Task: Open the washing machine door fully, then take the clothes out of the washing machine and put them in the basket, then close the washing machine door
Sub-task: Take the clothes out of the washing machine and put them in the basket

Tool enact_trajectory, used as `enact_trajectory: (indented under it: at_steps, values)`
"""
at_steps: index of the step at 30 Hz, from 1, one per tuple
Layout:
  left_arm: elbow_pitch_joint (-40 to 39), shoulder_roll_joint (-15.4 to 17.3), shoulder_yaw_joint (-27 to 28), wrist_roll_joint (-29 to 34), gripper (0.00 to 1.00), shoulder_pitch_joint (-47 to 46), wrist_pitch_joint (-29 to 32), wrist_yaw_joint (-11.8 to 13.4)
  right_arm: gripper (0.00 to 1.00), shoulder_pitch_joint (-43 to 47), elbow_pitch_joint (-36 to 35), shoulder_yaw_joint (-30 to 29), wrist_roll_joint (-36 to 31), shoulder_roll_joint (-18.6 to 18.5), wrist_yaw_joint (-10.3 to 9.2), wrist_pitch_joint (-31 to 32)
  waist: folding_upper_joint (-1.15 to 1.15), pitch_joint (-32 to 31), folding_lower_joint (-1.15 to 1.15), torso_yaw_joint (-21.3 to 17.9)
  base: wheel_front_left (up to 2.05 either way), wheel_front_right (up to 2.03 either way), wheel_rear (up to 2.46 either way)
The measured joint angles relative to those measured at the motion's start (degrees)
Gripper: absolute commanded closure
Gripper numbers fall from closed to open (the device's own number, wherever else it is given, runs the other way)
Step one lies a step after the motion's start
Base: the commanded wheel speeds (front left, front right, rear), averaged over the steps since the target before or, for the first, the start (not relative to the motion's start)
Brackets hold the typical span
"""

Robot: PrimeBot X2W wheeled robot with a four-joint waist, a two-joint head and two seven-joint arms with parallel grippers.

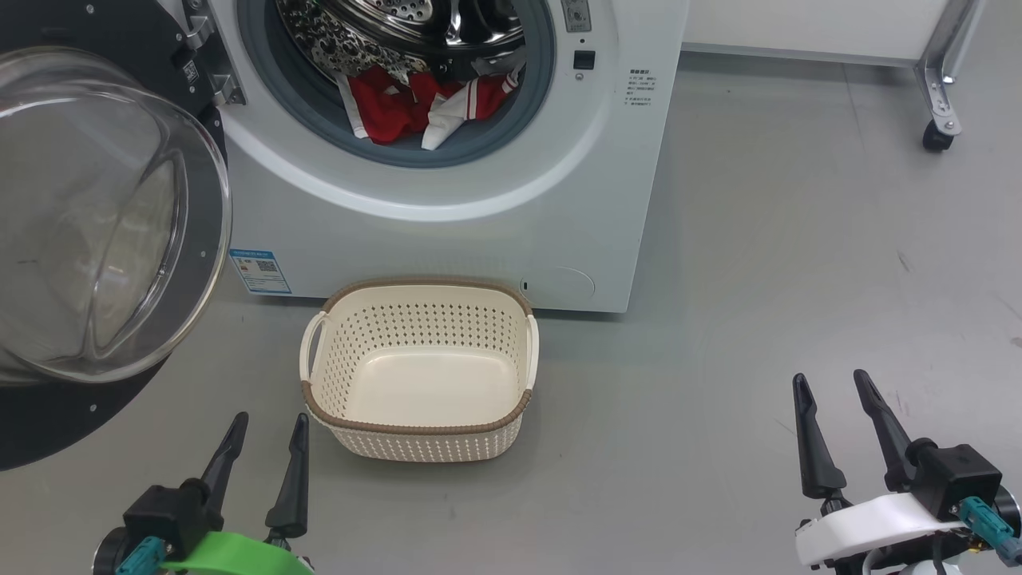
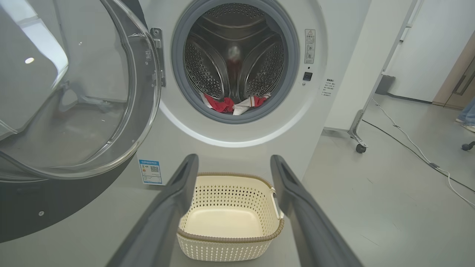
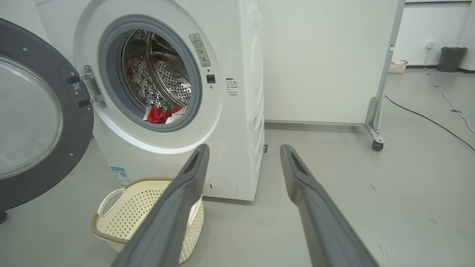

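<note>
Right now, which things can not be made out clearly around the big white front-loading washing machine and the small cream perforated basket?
Red garments with white trim, head view: count unclear; they lie bunched, overlapping one another.
Blue label sticker, head view: print too small to read.
Round black-rimmed glass door, head view: cut off by the left edge.
Cream basket, right wrist view: right side hidden behind a dark finger of the right gripper.
</note>
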Motion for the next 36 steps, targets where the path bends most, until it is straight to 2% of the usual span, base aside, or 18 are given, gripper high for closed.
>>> enact_trajectory:
  at_steps: [17,36]
  values:
    - [-0.16,-0.01,0.03,-0.07,0.00,0.05,0.00,-0.05,0.00,0.00,0.01,-0.30,-0.43,0.11,0.07,0.00,0.00,0.10,0.00,0.07,0.69,-0.69,0.00]
    - [-0.21,0.41,-0.12,0.64,0.00,0.06,0.00,0.02,0.00,-0.01,0.03,-0.37,-0.57,0.23,0.55,0.00,0.00,0.31,0.00,0.40,1.36,-1.36,0.00]
